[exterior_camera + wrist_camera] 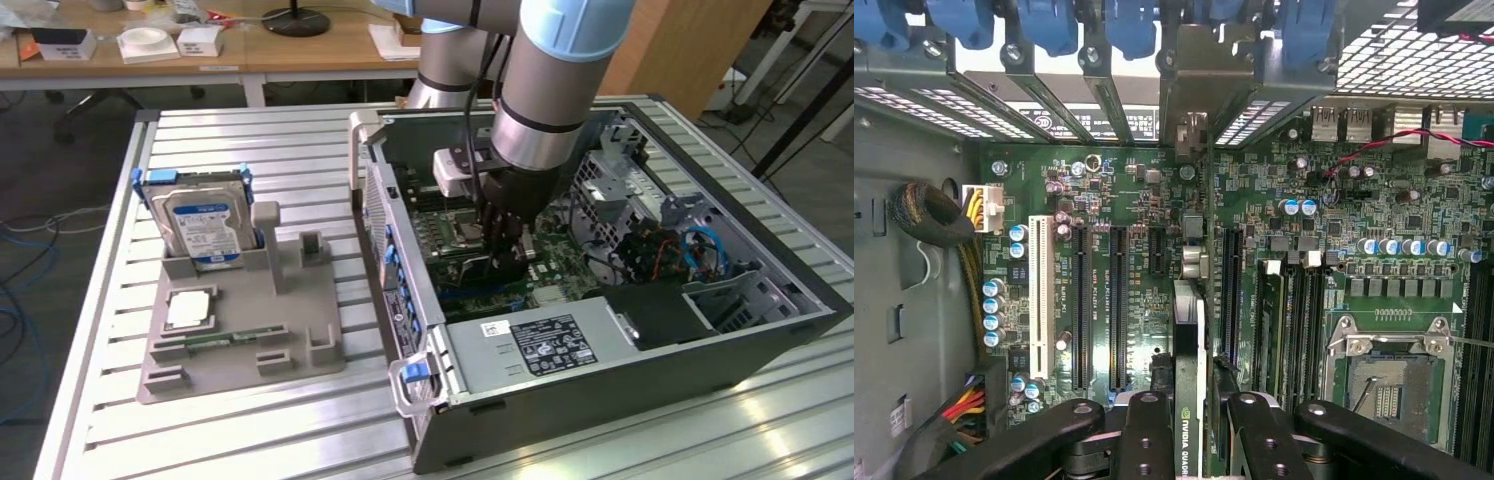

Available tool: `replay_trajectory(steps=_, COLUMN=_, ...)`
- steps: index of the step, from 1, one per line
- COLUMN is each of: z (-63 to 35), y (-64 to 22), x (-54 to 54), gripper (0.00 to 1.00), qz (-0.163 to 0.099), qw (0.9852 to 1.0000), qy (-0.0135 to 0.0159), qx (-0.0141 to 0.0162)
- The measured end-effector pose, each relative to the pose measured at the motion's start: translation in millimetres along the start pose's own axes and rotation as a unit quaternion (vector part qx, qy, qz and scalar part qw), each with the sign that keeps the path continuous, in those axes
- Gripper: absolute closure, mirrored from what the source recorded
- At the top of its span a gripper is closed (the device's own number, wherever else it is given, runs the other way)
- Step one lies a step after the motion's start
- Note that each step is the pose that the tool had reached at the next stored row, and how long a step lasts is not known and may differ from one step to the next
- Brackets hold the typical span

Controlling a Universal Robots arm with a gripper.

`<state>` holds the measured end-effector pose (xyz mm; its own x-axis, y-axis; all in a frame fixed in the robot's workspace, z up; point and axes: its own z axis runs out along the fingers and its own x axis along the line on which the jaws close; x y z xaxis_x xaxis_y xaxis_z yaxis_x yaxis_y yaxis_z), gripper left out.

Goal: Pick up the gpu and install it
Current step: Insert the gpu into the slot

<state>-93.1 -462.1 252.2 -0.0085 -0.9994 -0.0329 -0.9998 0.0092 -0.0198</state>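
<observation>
The grey-and-pale-blue arm comes in from 12 o'clock in the exterior view and drops almost straight down into the open computer case, wrist vertical. Its black gripper sits low over the green motherboard. The jaws are drawn in narrow and clamp the gpu: in the wrist view the matte black, rounded fingers bracket the thin card on both sides. The card stands on edge, square to the board, with its dark printed face and green circuit-board edge seen from above. Its long axis runs parallel to the black expansion slots. The silver metal bracket leads towards the rear wall and its row of glossy blue clips, roughly the 9 o'clock side of the case in the exterior view. Whether the card's lower edge is in a slot cannot be told. A boxy grey power supply with a black label lies at about 5 o'clock from the gripper. At the case's 9 o'clock, a matte grey moulded tray holds an upright silver hard drive on the ribbed metal table.
</observation>
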Motion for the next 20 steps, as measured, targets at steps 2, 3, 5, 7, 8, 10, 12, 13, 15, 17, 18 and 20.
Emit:
replay_trajectory(steps=2, z=0.0, y=0.0, x=0.0, gripper=0.74, qz=0.000, qw=1.0000, qy=0.0000, qx=0.0000)
replay_trajectory(steps=3, z=0.0, y=0.0, x=0.0, gripper=0.74, qz=0.000, qw=1.0000, qy=0.0000, qx=0.0000)
replay_trajectory(steps=5, z=0.3, y=0.0, x=0.0, gripper=0.74, qz=0.000, qw=1.0000, qy=0.0001, qx=0.0000)
replay_trajectory(steps=7, z=0.6, y=0.0, x=0.1, gripper=0.74, qz=0.000, qw=1.0000, qy=0.0002, qx=0.0000)
replay_trajectory(steps=8, z=0.8, y=0.0, x=0.1, gripper=0.74, qz=0.000, qw=1.0000, qy=0.0002, qx=0.0000)
replay_trajectory(steps=10, z=1.0, y=0.0, x=0.1, gripper=0.74, qz=0.000, qw=1.0000, qy=0.0001, qx=0.0001)
replay_trajectory(steps=12, z=1.0, y=0.0, x=0.0, gripper=0.74, qz=0.000, qw=1.0000, qy=0.0000, qx=0.0001)
replay_trajectory(steps=13, z=0.4, y=0.0, x=-0.1, gripper=0.74, qz=0.000, qw=1.0000, qy=-0.0003, qx=0.0000)
replay_trajectory(steps=15, z=-1.1, y=0.1, x=-0.2, gripper=0.74, qz=0.000, qw=1.0000, qy=-0.0006, qx=-0.0001)
replay_trajectory(steps=17, z=-3.1, y=0.0, x=-0.2, gripper=0.74, qz=0.000, qw=1.0000, qy=0.0001, qx=-0.0004)
replay_trajectory(steps=18, z=-3.1, y=0.0, x=-0.1, gripper=0.74, qz=0.000, qw=1.0000, qy=0.0002, qx=-0.0004)
replay_trajectory(steps=20, z=-3.1, y=-0.1, x=-0.1, gripper=0.74, qz=0.000, qw=1.0000, qy=0.0002, qx=-0.0004)
